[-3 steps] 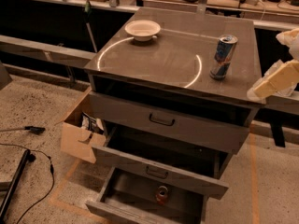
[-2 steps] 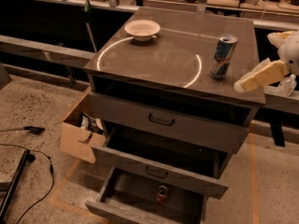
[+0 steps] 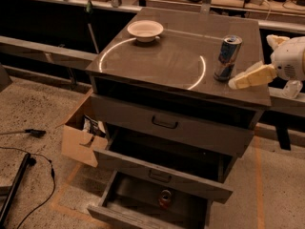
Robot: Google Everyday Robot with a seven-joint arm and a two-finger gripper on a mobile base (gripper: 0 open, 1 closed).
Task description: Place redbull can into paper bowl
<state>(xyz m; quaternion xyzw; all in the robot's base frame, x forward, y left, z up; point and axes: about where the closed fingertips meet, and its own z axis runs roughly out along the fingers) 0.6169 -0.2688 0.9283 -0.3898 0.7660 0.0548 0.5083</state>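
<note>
Gripper (image 3: 251,62) open beside can (image 3: 227,58) on desk (image 3: 157,63)
Gripper at the desk's right edge, spread wide, holding nothing; can upright just left of it, not touching; bowl (image 3: 145,30) well apart, far to its left near the back

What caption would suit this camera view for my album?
End effector beside the upright redbull can on a cabinet top, paper bowl at the far corner.
</note>
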